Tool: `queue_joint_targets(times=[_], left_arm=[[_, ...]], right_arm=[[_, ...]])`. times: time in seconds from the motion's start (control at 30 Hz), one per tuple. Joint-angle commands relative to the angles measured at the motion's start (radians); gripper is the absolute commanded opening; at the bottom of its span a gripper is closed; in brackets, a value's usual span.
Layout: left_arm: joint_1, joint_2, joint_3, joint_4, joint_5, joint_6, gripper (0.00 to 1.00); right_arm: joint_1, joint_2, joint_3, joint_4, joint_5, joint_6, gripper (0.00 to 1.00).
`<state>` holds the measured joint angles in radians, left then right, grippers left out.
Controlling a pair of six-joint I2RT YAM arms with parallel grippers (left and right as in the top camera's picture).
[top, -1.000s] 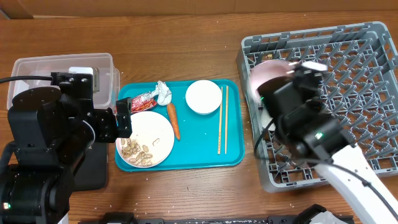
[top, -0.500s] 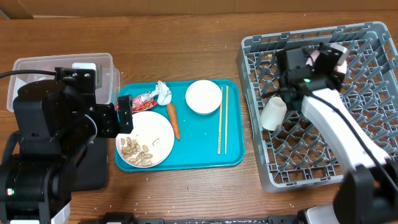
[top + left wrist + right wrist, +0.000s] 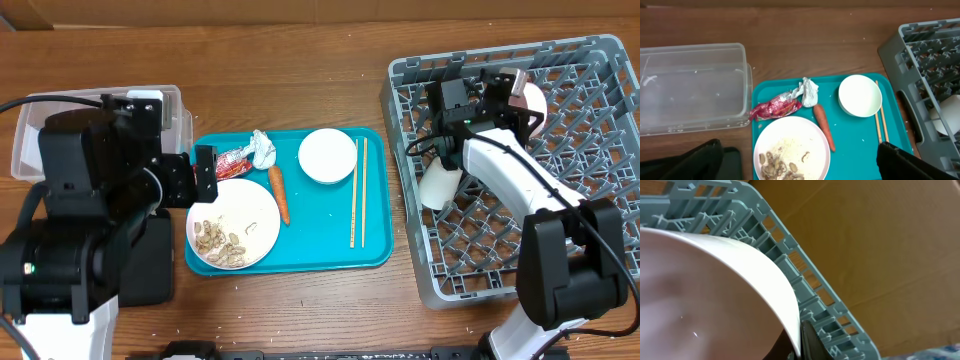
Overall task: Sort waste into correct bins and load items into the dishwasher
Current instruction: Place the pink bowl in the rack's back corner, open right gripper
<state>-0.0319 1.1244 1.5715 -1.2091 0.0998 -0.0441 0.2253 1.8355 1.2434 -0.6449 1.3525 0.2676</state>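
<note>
My right gripper (image 3: 512, 92) is shut on the rim of a pale-pink bowl (image 3: 533, 101) and holds it tilted over the back of the grey dish rack (image 3: 600, 210). The right wrist view shows the bowl (image 3: 700, 290) pinched at my fingers (image 3: 801, 340), by the rack wall (image 3: 810, 287). A small cup (image 3: 440, 185) lies in the rack's left side. My left gripper (image 3: 797, 162) is open above the plate (image 3: 245, 205) of peanut shells (image 3: 215, 243). The red wrapper (image 3: 232, 160), tissue (image 3: 263, 148), carrot (image 3: 279, 193) and a white bowl (image 3: 327, 155) lie on the teal tray (image 3: 330, 250).
Chopsticks (image 3: 357, 190) lie on the teal tray's right side. The clear tub (image 3: 60, 108) stands at the back left, partly under my left arm. The black tray (image 3: 150, 275) is in front of it, mostly hidden by the arm.
My right arm has swung the pink bowl from the rack's back left toward its right. The cup in the rack shows now. My left arm has shifted slightly.
</note>
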Motion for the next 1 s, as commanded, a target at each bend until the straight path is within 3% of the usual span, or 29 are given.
queue_joint_targets(times=[0.0,0.1,0.13,0.17,0.2,0.33,0.4,0.53,0.63,0.73,0.8,0.97], left_arm=[[0.006,0.022,0.016,0.0,-0.006,0.022,1.0],[0.005,0.045,0.016,0.0,-0.004,0.022,1.0],[0.005,0.053,0.016,0.0,-0.005,0.022,1.0],[0.008,0.063,0.016,0.0,-0.007,0.022,1.0],[0.008,0.07,0.016,0.0,-0.006,0.022,1.0],[0.005,0.106,0.016,0.001,-0.006,0.022,1.0],[0.007,0.125,0.016,0.001,-0.006,0.022,1.0],[0.002,0.167,0.016,0.001,-0.007,0.022,1.0],[0.003,0.2,0.016,0.001,-0.005,0.022,1.0],[0.006,0.237,0.016,0.002,-0.006,0.022,1.0],[0.009,0.261,0.016,0.001,-0.006,0.022,1.0],[0.008,0.319,0.016,0.002,-0.006,0.022,1.0]], right_arm=[[0.04,0.015,0.006,-0.019,0.008,-0.04,0.04],[0.069,0.015,0.006,-0.035,0.006,-0.04,0.05],[0.08,0.015,0.006,-0.042,0.004,-0.04,0.11],[0.088,0.015,0.006,-0.047,0.005,-0.04,0.28],[0.097,0.015,0.006,-0.058,0.005,-0.04,0.59],[0.146,0.008,0.016,-0.123,0.005,-0.039,0.9],[0.187,-0.017,0.042,-0.182,-0.009,-0.007,0.96],[0.299,-0.106,0.16,-0.287,-0.31,0.013,0.98],[0.37,-0.163,0.266,-0.325,-0.708,0.013,0.97],[0.397,-0.189,0.312,-0.302,-1.115,0.024,0.85],[0.394,-0.187,0.311,-0.295,-1.277,0.08,0.77],[0.366,-0.125,0.267,-0.299,-1.336,0.325,0.61]])
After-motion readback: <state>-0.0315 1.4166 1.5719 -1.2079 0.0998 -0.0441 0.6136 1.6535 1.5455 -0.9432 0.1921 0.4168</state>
